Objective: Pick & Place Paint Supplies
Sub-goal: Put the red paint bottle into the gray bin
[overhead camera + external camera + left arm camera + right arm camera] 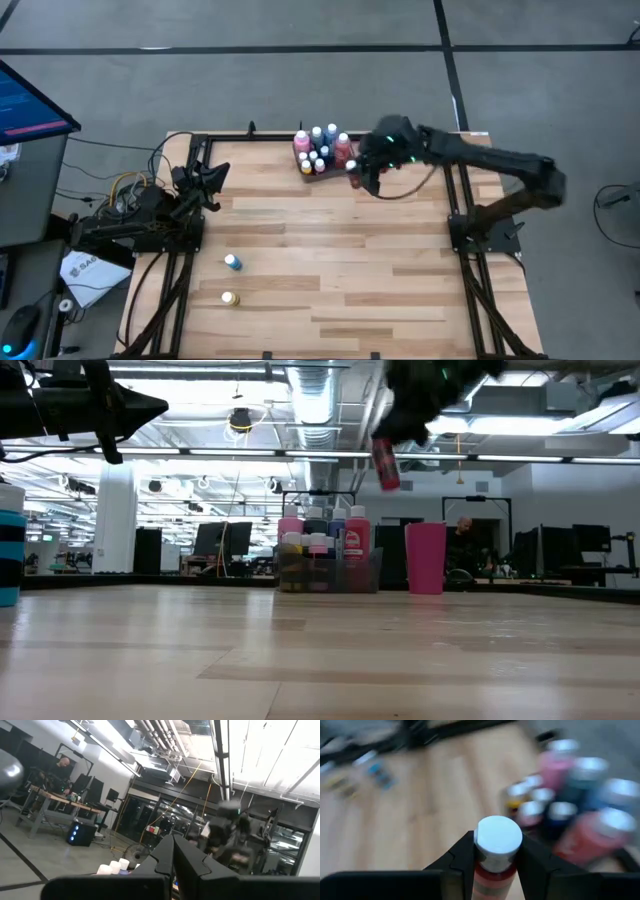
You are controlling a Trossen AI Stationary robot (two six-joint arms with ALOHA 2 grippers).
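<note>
Red bottle [495, 857], pale cap up, is clamped between the jaws of the right gripper [358, 178]; it hangs in the air, tilted, upper centre of the low view [384, 464], clear of the tabletop [330, 260]. In the high view the gripper sits upper centre, just right of the tray [318, 170].

Tray holds a cluster of bottles [320, 148]: pink, blue, red, dark, pale caps. In the low view they stand upright, mid-frame. A pink cup [425, 558] stands just right of the tray there.

Two loose bottles stand on the tabletop, lower left of the high view: a blue one [232, 262] and, below it, a yellow one [230, 298], well apart from the tray.

Left gripper [213, 175] waits at the tabletop's upper left corner, raised, jaws closed on nothing.

A person [463, 540] sits in the room behind.
</note>
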